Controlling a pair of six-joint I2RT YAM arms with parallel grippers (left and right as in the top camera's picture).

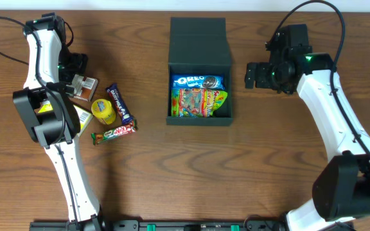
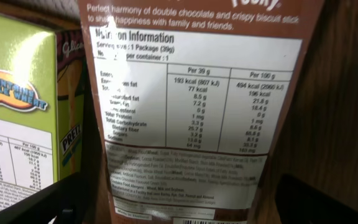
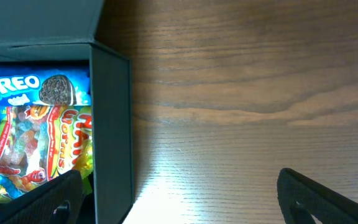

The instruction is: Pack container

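Observation:
The dark teal container [image 1: 201, 117] stands at mid-table with its flap lid [image 1: 198, 35] folded back. Inside lie a blue Oreo packet [image 1: 196, 81] and a gummy worms packet [image 1: 198, 102]. My right gripper [image 1: 253, 75] hangs open just right of the container. In the right wrist view its left finger sits over the gummy worms packet, with bare wood between the fingers. My left gripper [image 1: 78, 69] is open low over a brown chocolate-stick packet [image 2: 197, 106], whose nutrition panel faces up. One finger stands on each side of the packet.
A green snack box [image 2: 17, 112] lies beside the brown packet. More snacks lie at the left: a yellow round pack [image 1: 103, 110], a dark blue bar [image 1: 121, 104] and a red-green bar [image 1: 114, 132]. Bare wood lies right of the container.

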